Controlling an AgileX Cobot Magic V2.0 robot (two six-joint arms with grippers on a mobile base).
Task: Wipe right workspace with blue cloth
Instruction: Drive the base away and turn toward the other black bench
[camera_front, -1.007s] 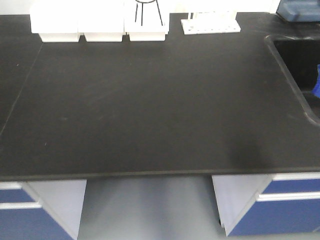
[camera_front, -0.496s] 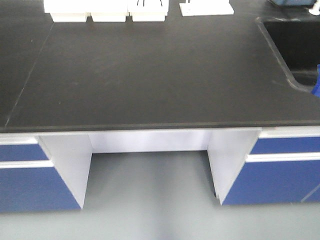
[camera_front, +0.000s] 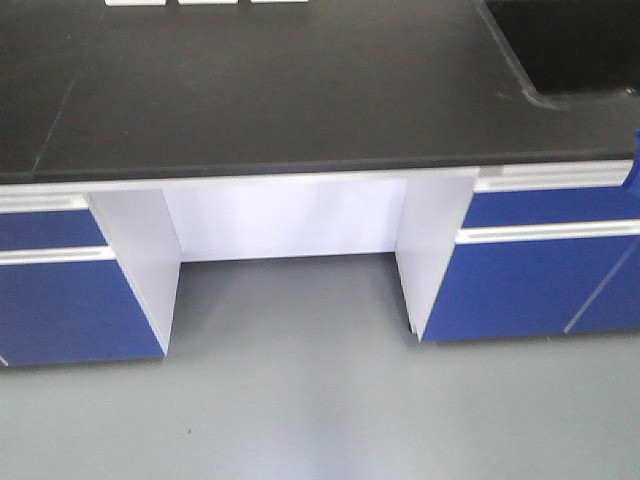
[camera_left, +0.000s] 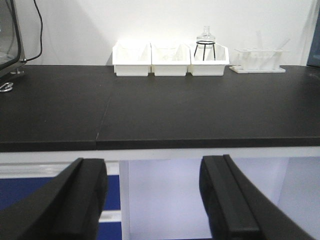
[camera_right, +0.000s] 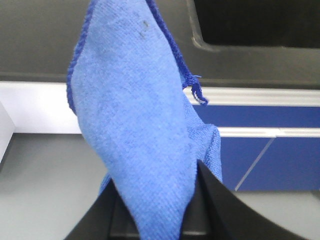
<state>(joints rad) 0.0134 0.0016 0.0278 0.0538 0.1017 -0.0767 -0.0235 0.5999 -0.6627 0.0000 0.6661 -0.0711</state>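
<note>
Clearly, the soft blue woven cloth (camera_right: 140, 125) was clamped in the right gripper (camera_right: 156, 212), held in the air in front of the black desk (camera_front: 280, 90); the left gripper (camera_left: 152, 195) was spread wide, empty. The cloth would best be laid flat before being swept.

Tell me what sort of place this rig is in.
Most likely a chemistry lab. A black bench top with a sink set into it, a glass flask in a white bin, and what looks like a test-tube rack at the back all point that way.
</note>
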